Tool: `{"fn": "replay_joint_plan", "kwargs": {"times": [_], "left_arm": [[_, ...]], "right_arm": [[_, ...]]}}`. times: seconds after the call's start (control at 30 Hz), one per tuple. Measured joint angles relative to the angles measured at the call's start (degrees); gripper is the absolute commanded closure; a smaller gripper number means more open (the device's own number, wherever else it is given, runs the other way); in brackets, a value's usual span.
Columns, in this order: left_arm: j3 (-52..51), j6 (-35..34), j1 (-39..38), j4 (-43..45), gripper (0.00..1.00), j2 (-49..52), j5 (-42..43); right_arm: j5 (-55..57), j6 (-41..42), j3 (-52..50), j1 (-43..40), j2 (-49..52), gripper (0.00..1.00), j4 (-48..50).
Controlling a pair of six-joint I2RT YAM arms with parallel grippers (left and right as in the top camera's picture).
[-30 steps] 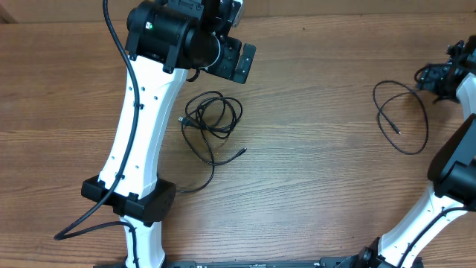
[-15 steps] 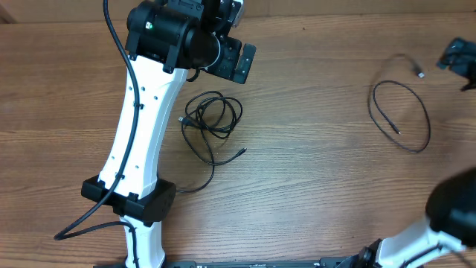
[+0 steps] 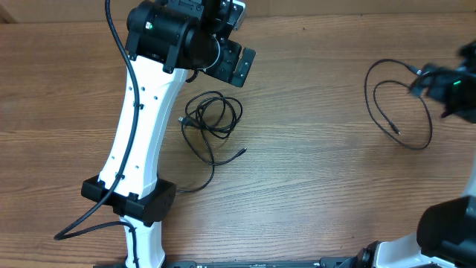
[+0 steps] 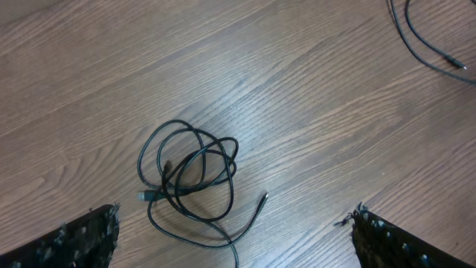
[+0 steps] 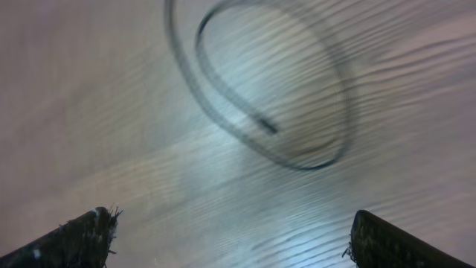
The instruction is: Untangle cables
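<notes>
A tangled coil of thin black cable (image 3: 212,115) lies on the wooden table just below my left gripper (image 3: 239,63). In the left wrist view the coil (image 4: 190,175) lies ahead of the left gripper (image 4: 234,216), whose fingers are wide apart and empty. A second cable (image 3: 398,104) lies in a loose open loop at the right. My right gripper (image 3: 440,82), blurred, hovers at that loop's right side. In the right wrist view the right gripper (image 5: 232,217) is open and empty, with the loop (image 5: 260,97) on the table beyond it.
The white left arm (image 3: 137,141) runs from its base near the front edge up to the coil's left. A thicker black robot wire (image 3: 123,52) hangs along it. The second cable's end shows in the left wrist view (image 4: 428,41).
My right gripper swung out to the far right, then came back over the right cable's side. That cable's loop has spread wider. The left arm and the coil have not moved.
</notes>
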Motion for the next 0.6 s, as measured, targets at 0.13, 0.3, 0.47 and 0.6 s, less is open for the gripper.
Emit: {"fn": "replay_joint_plan", "kwargs": {"times": [0.13,0.3,0.47,0.6], "left_arm": [[0.0,0.0,0.0,-0.2,0.00,0.0,0.0],[0.0,0.0,0.0,-0.8,0.00,0.0,0.6],[0.0,0.0,0.0,-2.0,0.00,0.0,1.1],[0.0,0.0,0.0,-2.4,0.00,0.0,1.1]], "right_arm": [[-0.9,-9.0,-9.3,5.9,0.3,0.00,8.8],[3.0,-17.4,-22.4,11.1,0.4,0.00,23.4],[8.4,-22.3,-31.7,10.9,0.7,0.00,37.8],[9.9,-25.0,-34.9,8.3,1.2,0.00,47.6]]}}
